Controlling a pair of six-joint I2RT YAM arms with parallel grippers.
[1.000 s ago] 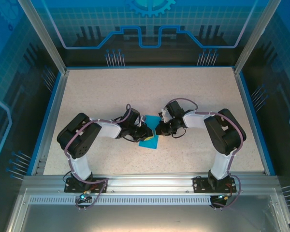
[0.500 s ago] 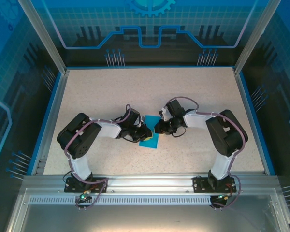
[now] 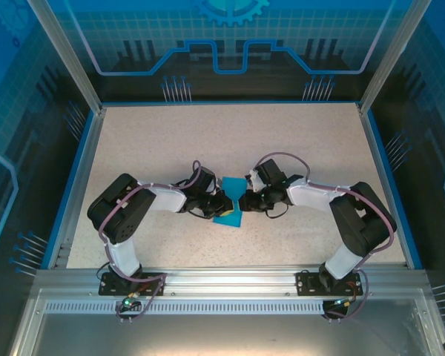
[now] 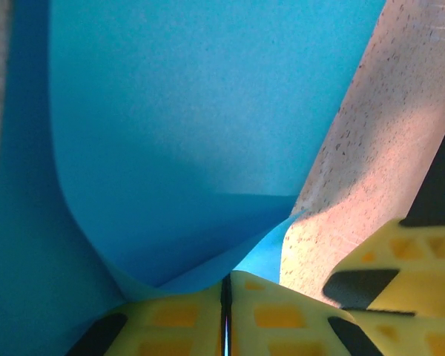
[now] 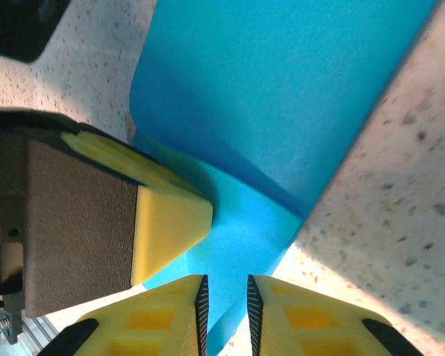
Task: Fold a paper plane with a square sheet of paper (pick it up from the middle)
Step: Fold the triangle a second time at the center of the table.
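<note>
**Top view.** Both arms bend inward so that the left claw (image 3: 221, 202) and the right claw (image 3: 244, 200) face each other tip to tip near the middle of the table (image 3: 208, 141). The paper (image 3: 231, 217) lies between the two claws. One part of it reaches past the fingertips toward the far side, and a smaller part spreads toward the near side.

**Left wrist view.** The left claw (image 4: 225, 315) is closed, its two yellow fingers (image 4: 282, 315) meeting along a thin dark seam. An edge of the paper is nipped in that seam. Ahead of the tips the paper (image 4: 193, 133) rises in a smooth curl, with one layer arching over another that lies flatter to the claw's left. The speckled table shows to the claw's right, and the yellow fingers of the right claw (image 4: 386, 271) stand just beside it there.

**Right wrist view.** The right claw (image 5: 224, 308) has its jaws a narrow slot apart. The paper (image 5: 282, 96) runs into that slot and fans out ahead of the tips and to their right. To the claw's left, one yellow-tipped finger (image 5: 167, 215) of the left claw presses against the paper where it bends.
</note>
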